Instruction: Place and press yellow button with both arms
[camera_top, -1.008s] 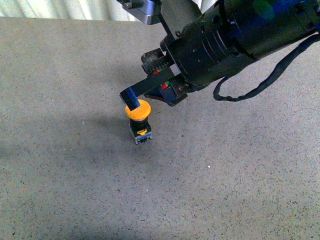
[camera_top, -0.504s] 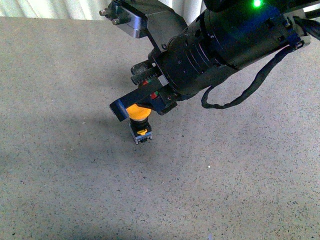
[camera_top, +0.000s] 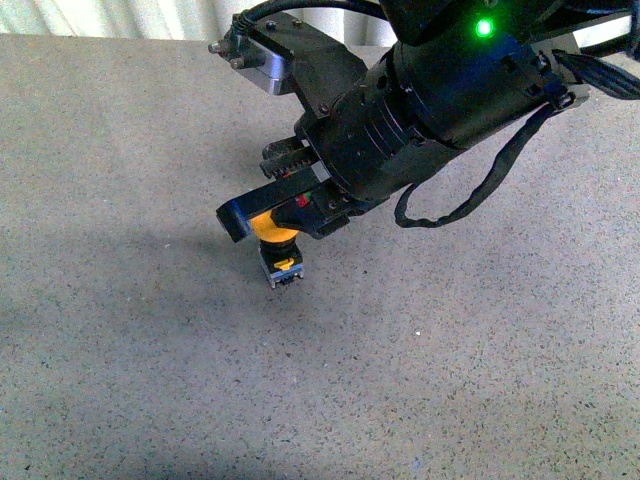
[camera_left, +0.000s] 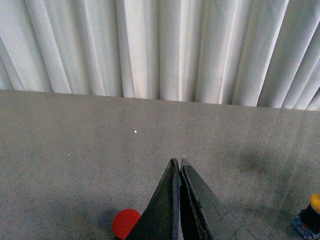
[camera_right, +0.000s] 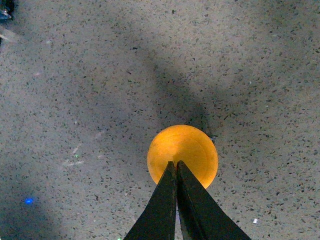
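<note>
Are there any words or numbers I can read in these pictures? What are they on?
There are no readable words or numbers in any view.
On the small push-button with round yellow-orange cap, the yellow and blue mark on its black base is too small to read.
On the black right arm there are small red marks and a green light, but no legible letters.

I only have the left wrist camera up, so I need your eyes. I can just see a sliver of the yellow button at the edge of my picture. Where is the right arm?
Observer: In the front view, the right pincer lies across the top of the yellow button.
Operator: Is it open?
Observer: No. The right wrist view shows its jaws shut, with the tips over the edge of the cap.
Operator: Is the button standing?
Observer: Yes, it is upright on its black base on the table.
</note>
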